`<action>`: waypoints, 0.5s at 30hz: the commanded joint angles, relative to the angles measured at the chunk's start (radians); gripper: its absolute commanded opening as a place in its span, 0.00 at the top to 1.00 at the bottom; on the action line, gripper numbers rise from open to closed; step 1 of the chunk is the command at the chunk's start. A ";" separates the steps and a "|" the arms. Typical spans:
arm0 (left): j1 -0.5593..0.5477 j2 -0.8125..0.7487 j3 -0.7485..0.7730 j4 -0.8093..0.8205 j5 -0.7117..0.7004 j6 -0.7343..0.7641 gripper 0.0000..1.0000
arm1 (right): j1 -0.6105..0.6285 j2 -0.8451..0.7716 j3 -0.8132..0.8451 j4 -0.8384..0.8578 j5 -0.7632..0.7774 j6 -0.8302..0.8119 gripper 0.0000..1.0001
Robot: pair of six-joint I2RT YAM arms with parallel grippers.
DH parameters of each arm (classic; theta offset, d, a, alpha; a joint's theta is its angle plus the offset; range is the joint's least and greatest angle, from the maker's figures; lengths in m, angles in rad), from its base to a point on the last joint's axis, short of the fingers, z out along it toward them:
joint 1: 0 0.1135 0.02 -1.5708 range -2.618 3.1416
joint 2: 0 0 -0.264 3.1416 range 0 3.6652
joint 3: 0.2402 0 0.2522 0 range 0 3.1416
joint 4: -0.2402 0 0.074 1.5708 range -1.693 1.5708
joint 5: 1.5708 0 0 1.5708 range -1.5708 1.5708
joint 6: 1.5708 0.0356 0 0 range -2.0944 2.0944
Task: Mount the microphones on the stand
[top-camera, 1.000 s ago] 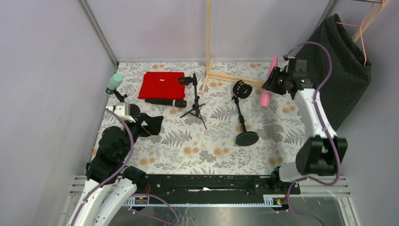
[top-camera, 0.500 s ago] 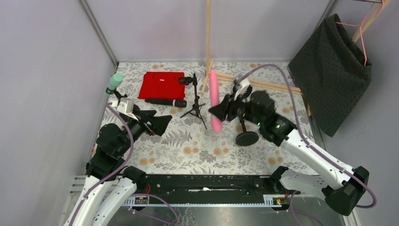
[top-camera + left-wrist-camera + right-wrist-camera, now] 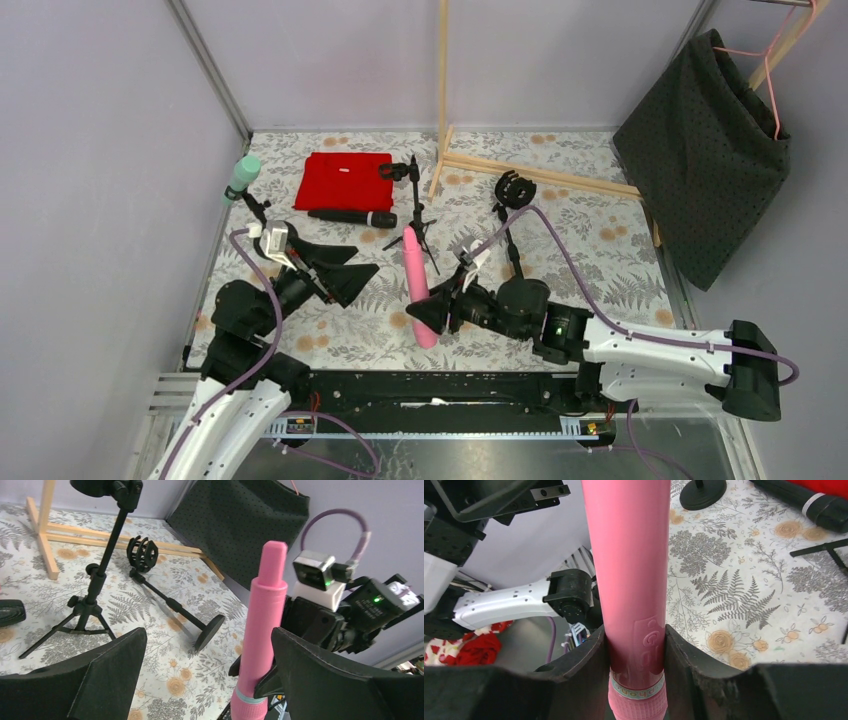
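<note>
My right gripper (image 3: 434, 312) is shut on the pink microphone (image 3: 414, 265), gripping just above its head; the handle points up and away (image 3: 631, 580). The left gripper (image 3: 350, 268) is wide open, facing it from the left, a short gap away. In the left wrist view the pink microphone (image 3: 265, 630) stands just ahead of the right-hand finger (image 3: 340, 680). The mint green microphone (image 3: 241, 178) sits on a small stand at the far left. The black microphone (image 3: 352, 216) lies flat. A tripod stand (image 3: 415, 215) stands and a round-base stand (image 3: 513, 190) with an empty clip lies on its side mid-table.
A red cloth (image 3: 342, 180) lies behind the black microphone. A wooden frame (image 3: 443, 90) rises at the back, with its base bar running right. A dark cloth (image 3: 715, 150) hangs at the far right. The right arm stretches low along the near edge.
The right arm has swung the pink microphone from the far right, past the round-base stand, to the near middle. The left gripper has shifted slightly right towards it, still open.
</note>
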 commanded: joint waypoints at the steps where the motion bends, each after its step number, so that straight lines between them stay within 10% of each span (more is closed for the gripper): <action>1: -0.004 -0.029 -0.021 0.112 0.056 -0.047 0.01 | 0.030 -0.052 -0.097 0.262 0.117 0.103 1.00; 15: -0.184 0.093 -0.095 0.239 -0.142 -0.039 0.01 | 0.032 -0.254 -0.113 -0.055 0.330 0.084 1.00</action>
